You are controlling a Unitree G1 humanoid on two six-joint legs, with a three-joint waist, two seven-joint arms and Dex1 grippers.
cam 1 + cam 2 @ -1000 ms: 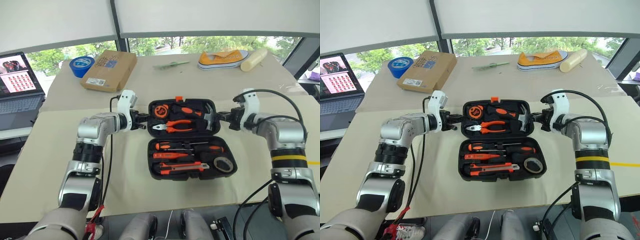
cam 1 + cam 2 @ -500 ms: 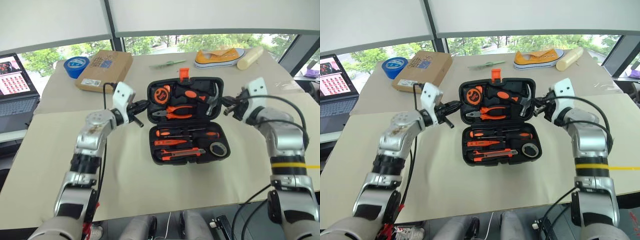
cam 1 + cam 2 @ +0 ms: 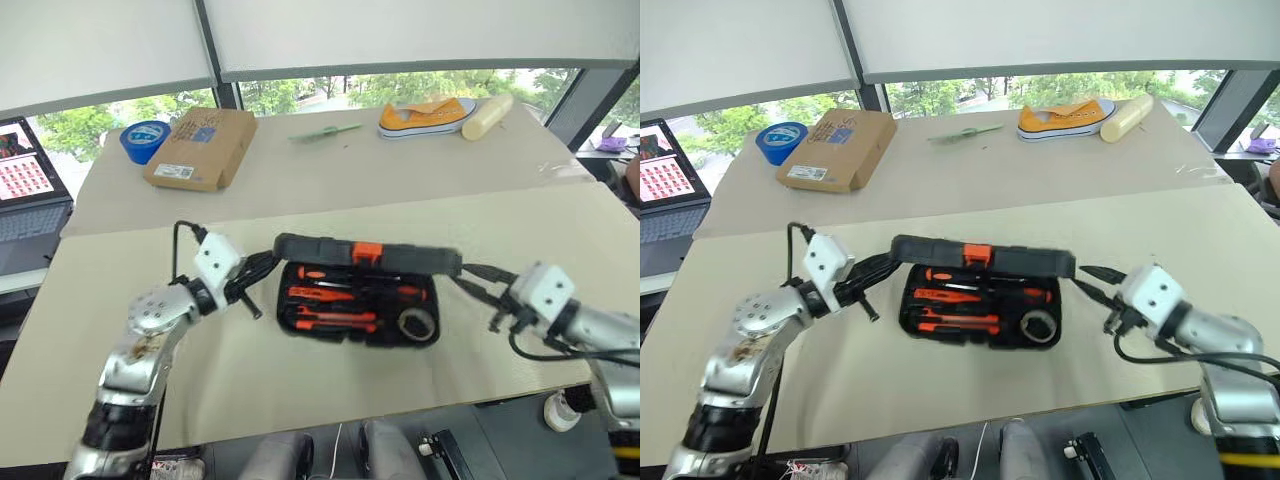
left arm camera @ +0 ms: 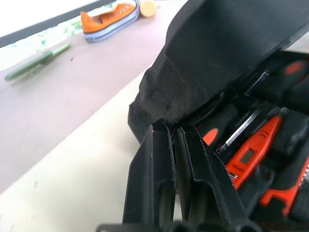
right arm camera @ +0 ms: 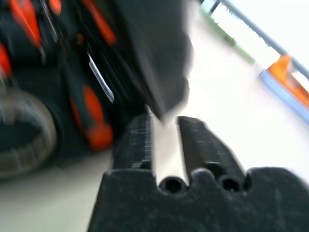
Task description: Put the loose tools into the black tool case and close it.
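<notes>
Lid (image 3: pixel 366 254) swung down, case (image 3: pixel 357 312) half-shut

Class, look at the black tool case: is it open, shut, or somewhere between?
Partly closed: the black tool case lid hangs over the tools, which show beneath it.

The black tool case (image 3: pixel 362 290) lies on the beige counter (image 3: pixel 300 380), its lid (image 3: pixel 365 254) tilted down over the base, only partly shut, with a gap open toward the near side; a small orange latch (image 3: pixel 367 252) sits at the middle of the lid's front edge; the lid's outside is textured, its corners rounded; inside the base, slim orange-and-black hand tools (image 3: pixel 330 307) lie flat in their shaped recesses, side by side; among them an orange tester screwdriver (image 4: pixel 250 153) rests beside a thin screwdriver (image 4: pixel 240 132).
</notes>
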